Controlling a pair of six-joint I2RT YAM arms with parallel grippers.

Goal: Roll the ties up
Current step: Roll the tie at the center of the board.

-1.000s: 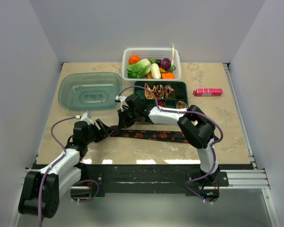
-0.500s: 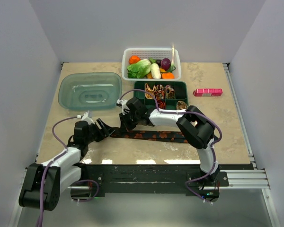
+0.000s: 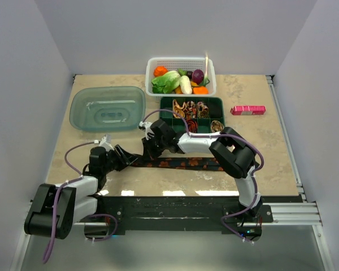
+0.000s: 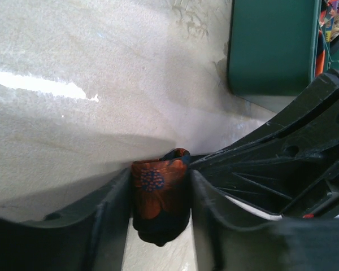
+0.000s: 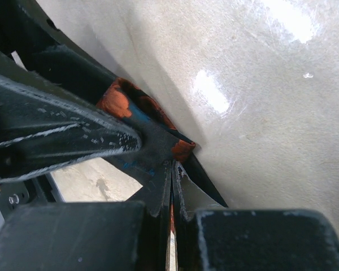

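At the lower left of the top view, my left pincer (image 3: 123, 157) is clamped on the small started roll (image 4: 158, 192) of the black tie (image 3: 186, 164). The rest of the tie lies flat across the desk (image 3: 243, 147) toward the right. Just to the right, the right pincer (image 3: 151, 148) is together, pinching (it seems) a thin edge of cloth. I judge the rolling is only begun. The next move is to turn the roll along the strip and keep it tight. Finished rolls (image 3: 187, 107) sit higher up in the green tray (image 3: 165, 114).
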